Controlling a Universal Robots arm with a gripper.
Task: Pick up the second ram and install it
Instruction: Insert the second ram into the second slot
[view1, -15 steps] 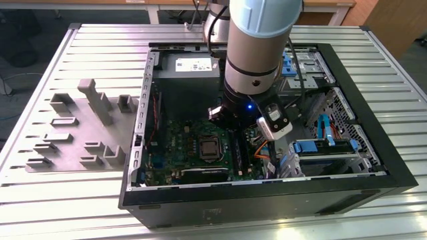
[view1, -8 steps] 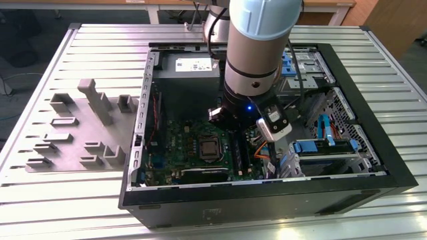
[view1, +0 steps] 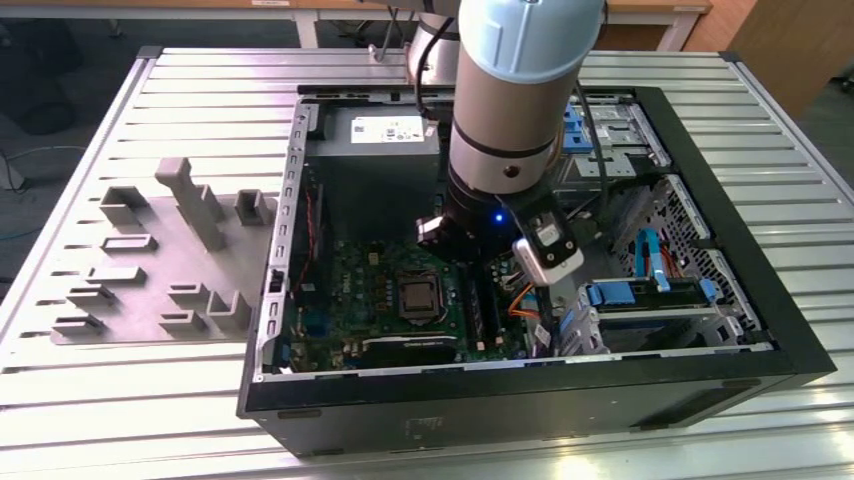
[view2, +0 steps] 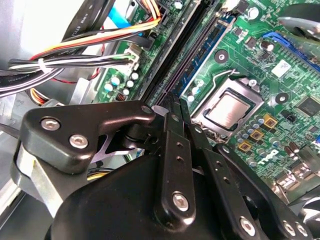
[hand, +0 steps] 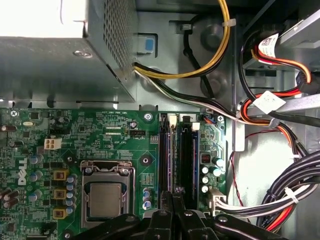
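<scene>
Arm (view1: 514, 90): down inside the open computer case (view1: 534, 400), wrist low above the motherboard (view1: 360, 280).
Gripper (view2: 176, 104): low over the memory slots (view2: 186, 47); seen in both wrist views (hand: 173, 196).
Fingers (view2: 170, 135): clenched, tips pressed one against the other, right over the middle of the slots.
Second ram (view2: 204, 55): blue-green strip standing on its edge in the row of slots, running straight both ways from the fingertips. Middle just beside the tips, on the processor side. Touching the tips or not: cannot tell.
Processor (hand: 106, 200): silver square in a metal frame, beside the fingers, parted from the slots by a band of green board.
Slot latches (hand: 172, 120): white, at the far end of the slots.
Writing on the board: large white maker's letters (hand: 22, 172), well aside from the fingers, past the processor. Small white print near the slots, not legible.
Power supply (hand: 50, 65): grey box beyond the far end of the slots. White label (view1: 387, 130) on it, print not legible.
Cables (hand: 200, 70): yellow, black, red and orange bundles, on the side of the fingers away from the processor. White tag (hand: 267, 102) with dark print on one bundle, not legible.
Grey holder block (view1: 174, 260): on the ribbed table (view1: 80, 420), outside the case, well apart from the fingers.
</scene>
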